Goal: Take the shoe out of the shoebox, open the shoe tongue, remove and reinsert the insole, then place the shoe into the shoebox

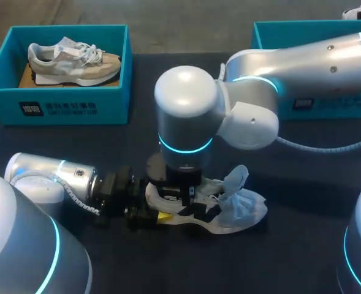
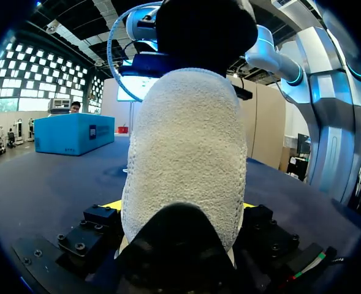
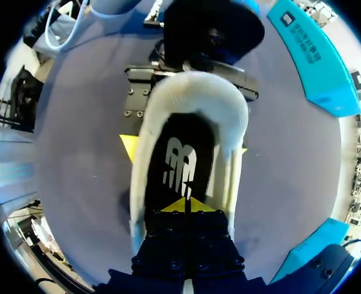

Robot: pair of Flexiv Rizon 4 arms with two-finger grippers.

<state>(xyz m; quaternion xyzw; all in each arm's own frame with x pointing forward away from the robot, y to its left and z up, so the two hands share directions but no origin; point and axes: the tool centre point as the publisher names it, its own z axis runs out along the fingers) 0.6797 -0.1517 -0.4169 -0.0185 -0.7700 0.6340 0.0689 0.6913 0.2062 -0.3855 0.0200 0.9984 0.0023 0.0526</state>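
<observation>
Slippage at the heel is the main worry. The left gripper (image 1: 148, 215) is clamped across the heel of the white shoe (image 1: 244, 211), one yellow tip on each side. That padded collar is soft, so a pull from above could, I judge, drag the heel out of the hold or lift the whole shoe off the table (image 1: 303, 184). The right gripper (image 3: 186, 205) hangs straight down into the shoe's opening with its tips pressed together just above the black insole (image 3: 180, 153); whether a bit of the insole is pinched between them I cannot tell. If none is, an upward move would come away with nothing. If the pinch is shallow, the insole could peel out partway, fold, and jam under the tongue (image 1: 236, 179), which stands raised toward the toe. The shoe sits sole-down on the table between the two arms, well apart from the two teal boxes at the far side: the left shoebox (image 1: 57, 107), which holds a beige shoe (image 1: 76, 60), and the right shoebox (image 1: 269, 33), partly behind the right arm. Its long axis runs across the table from left to right, heel toward the left arm, toe pointing to the robot's right.
</observation>
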